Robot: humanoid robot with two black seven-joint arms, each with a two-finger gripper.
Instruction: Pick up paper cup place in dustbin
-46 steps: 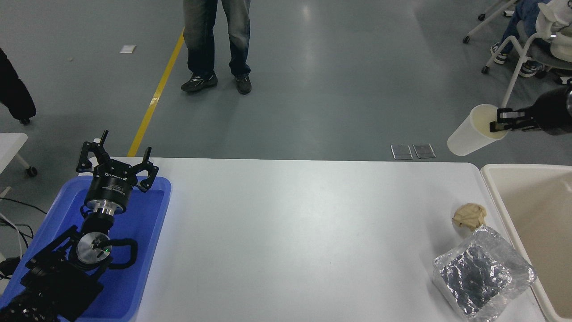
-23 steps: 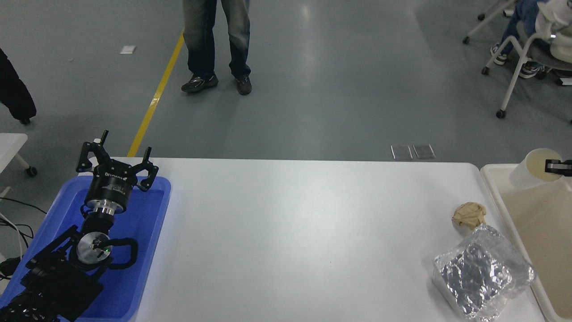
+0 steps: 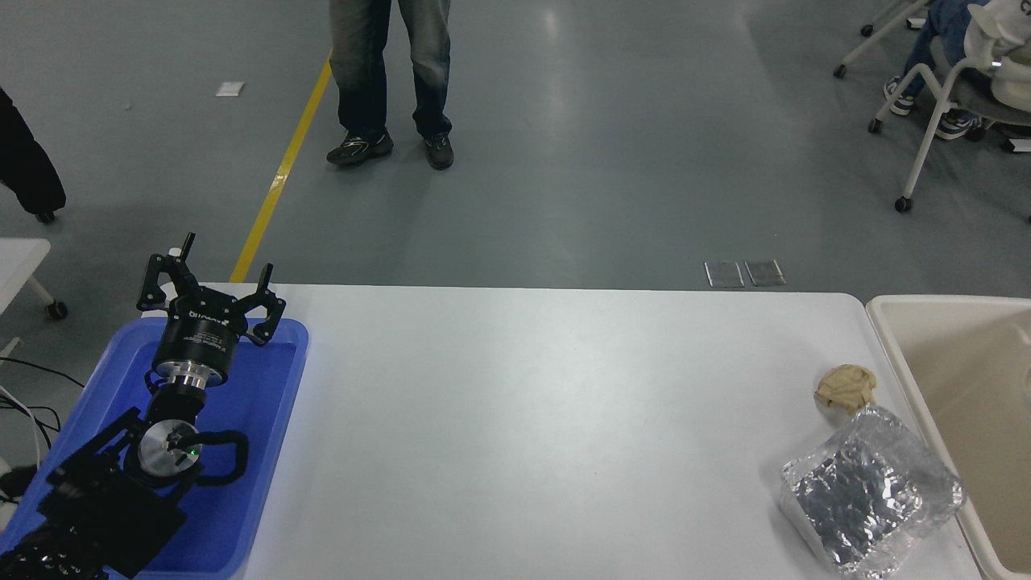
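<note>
there is 1 view only, the head view. it looks from high on the robot's side, forward and down across the white table (image 3: 515,419), with grey floor beyond. the blue tray (image 3: 266,451) sits at the lower left under the parked left gripper (image 3: 211,283), and the dustbin (image 3: 886,338) is cut off by the right edge.

On the white table (image 3: 523,435), the blue plastic tray (image 3: 266,451) lies far left, the crumpled tan paper ball (image 3: 845,387) behind the foil container (image 3: 870,491) far right, the cream-beige rectangular dustbin (image 3: 894,346) to the right of them
</note>
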